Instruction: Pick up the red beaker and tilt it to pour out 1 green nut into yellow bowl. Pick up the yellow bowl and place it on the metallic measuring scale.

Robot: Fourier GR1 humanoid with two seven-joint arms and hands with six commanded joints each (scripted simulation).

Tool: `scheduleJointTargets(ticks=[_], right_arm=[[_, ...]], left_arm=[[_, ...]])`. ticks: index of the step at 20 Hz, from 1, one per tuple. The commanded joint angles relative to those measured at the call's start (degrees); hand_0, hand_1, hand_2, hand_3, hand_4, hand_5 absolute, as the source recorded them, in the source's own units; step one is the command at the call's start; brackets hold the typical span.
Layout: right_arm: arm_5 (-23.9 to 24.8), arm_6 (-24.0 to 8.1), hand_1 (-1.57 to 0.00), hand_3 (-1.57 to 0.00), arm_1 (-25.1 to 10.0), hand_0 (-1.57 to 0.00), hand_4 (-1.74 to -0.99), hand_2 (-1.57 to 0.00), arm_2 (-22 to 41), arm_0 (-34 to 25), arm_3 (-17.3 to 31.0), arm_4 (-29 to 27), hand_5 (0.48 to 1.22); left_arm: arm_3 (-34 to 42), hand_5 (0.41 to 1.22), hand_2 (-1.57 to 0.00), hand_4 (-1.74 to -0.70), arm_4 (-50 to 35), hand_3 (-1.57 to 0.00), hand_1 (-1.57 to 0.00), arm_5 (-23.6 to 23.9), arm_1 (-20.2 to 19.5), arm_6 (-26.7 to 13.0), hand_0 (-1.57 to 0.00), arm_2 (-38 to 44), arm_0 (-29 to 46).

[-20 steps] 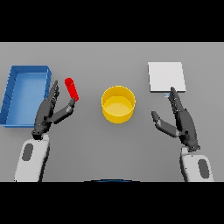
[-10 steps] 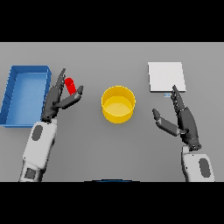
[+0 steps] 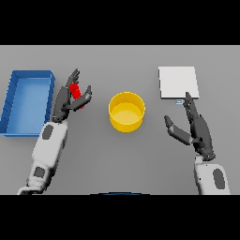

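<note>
Here the left hand (image 3: 69, 98) sits on the left part of the grey surface (image 3: 122, 154), just right of the blue tray (image 3: 13, 105), with its fingers and thumb spread on either side of the red beaker (image 3: 75, 90); whether they press on the beaker or only stand round it cannot be told, since the fingers hide most of it and only red patches show between them. The beaker lies between the tray and the yellow bowl (image 3: 126, 111), nearer the tray. The bowl stands near the middle of the surface, upright, apart from both hands, and its inside shows plain yellow; no nut can be made out anywhere. The metallic measuring scale (image 3: 178, 82), a pale square plate, lies toward the far right corner of the surface. The right hand (image 3: 196, 127) is just in front of the scale's near edge, fingers straight and pointing toward it, thumb held out to the side, holding nothing and touching neither scale nor bowl
</note>
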State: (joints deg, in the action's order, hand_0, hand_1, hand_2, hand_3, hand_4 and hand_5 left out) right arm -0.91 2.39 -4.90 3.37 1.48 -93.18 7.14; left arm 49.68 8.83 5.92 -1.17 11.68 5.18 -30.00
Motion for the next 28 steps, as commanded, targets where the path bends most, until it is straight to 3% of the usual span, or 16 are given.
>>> scheduleJointTargets(ticks=[1,2,3,5,6,9,14,19,22,25,28], right_arm=[[0.0,0.3,0.0,0.0,-0.2,0.0,-1.294,0.0,-0.2,0.3,-0.4,-0.2,0.645],[0.3,-0.3,0.0,0.0,0.0,0.0,-1.292,0.0,-0.2,-0.1,-0.6,-0.2,0.645],[0.1,-0.4,0.0,0.0,0.1,0.0,-1.292,0.0,0.1,0.1,-0.6,-0.1,0.646],[0.1,0.3,0.0,0.0,0.3,0.0,-1.291,0.0,0.1,0.3,-0.3,-0.1,0.647],[0.1,0.6,0.0,0.0,-0.1,0.0,-1.291,0.0,-0.2,0.7,-0.9,-0.2,0.649],[0.0,-0.1,0.0,0.0,-0.2,0.0,-1.29,0.0,-0.2,0.4,-0.7,-0.3,0.649],[0.6,0.7,0.0,0.0,0.8,0.0,-1.289,0.0,0.7,0.2,0.0,0.8,0.65],[0.0,0.8,0.0,0.0,-0.1,0.0,-1.294,0.0,0.1,0.2,-0.3,0.3,0.662],[0.7,1.1,0.0,0.0,0.5,0.0,-1.289,0.0,1.0,0.4,-0.8,1.5,0.664],[0.0,1.1,0.0,0.0,-0.1,0.0,-1.277,0.0,0.6,0.4,-0.2,1.0,0.664],[0.0,0.8,0.0,0.0,0.4,0.0,-1.277,0.0,0.6,-0.2,0.0,0.7,0.675]], left_arm=[[-1.0,0.765,-0.32,-1.39,-0.4,-0.24,-0.31,0.5,0.5,0.4,-0.34,0.6,-0.7],[-1.5,0.786,-0.55,-1.42,-1.1,-0.42,-0.56,0.8,1.0,0.8,-0.58,1.3,-1.1],[-2.4,0.873,-0.76,-1.42,-1.6,-0.65,-0.76,1.1,1.3,1.4,-0.78,1.9,-2.1],[-3.1,0.998,-1.05,-1.48,-2.1,-0.98,-1.05,1.3,1.1,2.6,-1.07,2.7,-2.5],[-3.0,1.043,-1.15,-1.53,-1.6,-1.08,-1.16,1.4,1.1,3.4,-1.17,2.4,-2.2],[-2.4,1.13,-1.36,-1.62,-1.6,-1.18,-1.36,1.7,1.4,3.3,-1.36,1.0,-2.1],[-0.7,1.191,-1.5,-1.52,-0.3,-1.44,-1.5,2.0,0.8,2.6,-1.5,-0.7,-1.8],[5.1,1.211,-1.55,-1.5,0.2,-1.53,-1.55,1.6,1.1,0.0,-1.55,-1.2,-1.8],[9.4,1.216,-1.56,-1.5,3.1,-1.55,-1.56,1.1,-0.7,-2.7,-1.56,-3.3,-1.8],[12.4,1.174,-1.56,-1.62,6.7,-1.56,-1.57,1.1,-2.8,-8.0,-1.57,-7.1,-3.4],[13.6,1.158,-1.56,-1.62,8.4,-1.56,-1.57,0.7,-4.2,-10.0,-1.57,-9.6,-3.2]])
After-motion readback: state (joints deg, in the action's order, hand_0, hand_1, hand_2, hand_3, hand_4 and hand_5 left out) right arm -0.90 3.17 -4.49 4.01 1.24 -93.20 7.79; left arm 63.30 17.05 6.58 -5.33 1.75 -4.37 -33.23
